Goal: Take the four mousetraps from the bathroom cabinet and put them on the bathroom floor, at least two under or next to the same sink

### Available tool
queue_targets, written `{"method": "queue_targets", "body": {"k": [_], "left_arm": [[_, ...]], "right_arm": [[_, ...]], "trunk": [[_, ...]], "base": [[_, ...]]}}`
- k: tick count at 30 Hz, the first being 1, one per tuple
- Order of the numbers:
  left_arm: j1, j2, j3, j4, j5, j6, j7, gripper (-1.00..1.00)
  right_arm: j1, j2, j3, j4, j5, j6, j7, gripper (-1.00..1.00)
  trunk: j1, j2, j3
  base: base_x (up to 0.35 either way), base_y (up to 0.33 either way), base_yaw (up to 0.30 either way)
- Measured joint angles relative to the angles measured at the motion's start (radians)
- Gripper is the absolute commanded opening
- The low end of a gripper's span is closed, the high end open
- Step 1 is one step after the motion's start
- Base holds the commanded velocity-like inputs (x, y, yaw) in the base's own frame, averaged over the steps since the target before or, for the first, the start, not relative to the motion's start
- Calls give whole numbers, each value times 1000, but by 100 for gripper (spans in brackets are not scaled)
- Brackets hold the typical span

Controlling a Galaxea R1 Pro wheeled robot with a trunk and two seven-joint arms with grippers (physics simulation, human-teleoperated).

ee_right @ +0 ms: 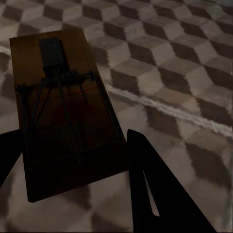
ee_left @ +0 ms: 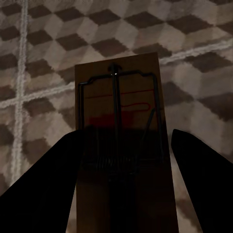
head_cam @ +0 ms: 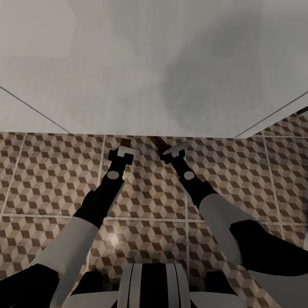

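Each arm carries one mousetrap above the bathroom floor (head_cam: 55, 179). The left end effector (head_cam: 124, 150) is grasping a mousetrap (ee_left: 121, 136) between its fingers, and the right end effector (head_cam: 173, 150) is grasping the other mousetrap (ee_right: 63, 111). The white sink (head_cam: 141, 64) is just ahead of both. If they are released from this height, the traps could bounce or flip away from the sink.

Dim wrist views, soft shadows, slight blur
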Motion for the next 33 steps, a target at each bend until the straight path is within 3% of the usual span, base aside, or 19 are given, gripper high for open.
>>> {"method": "queue_targets", "body": {"k": [5,10,14,24,33], "left_arm": [[2,0,0,-6,0,0,0,-100],[2,0,0,-14,0,0,1,-100],[5,0,0,-21,0,0,1,-100],[23,1,0,-29,1,0,0,-100],[42,-1,0,29,1,-4,-2,-100]], "right_arm": [[0,0,-2,14,-1,14,-1,-100],[0,0,-6,19,-3,94,1,-100],[0,0,-9,20,-3,114,1,-100],[0,0,-12,38,-5,123,-25,-100],[0,0,-10,38,-6,111,-30,-100]], "trunk": [[0,0,0],[0,0,0],[0,0,0],[0,0,0],[0,0,0]], "base": [[0,0,0],[0,0,0],[0,0,0],[0,0,0],[0,0,0]]}}
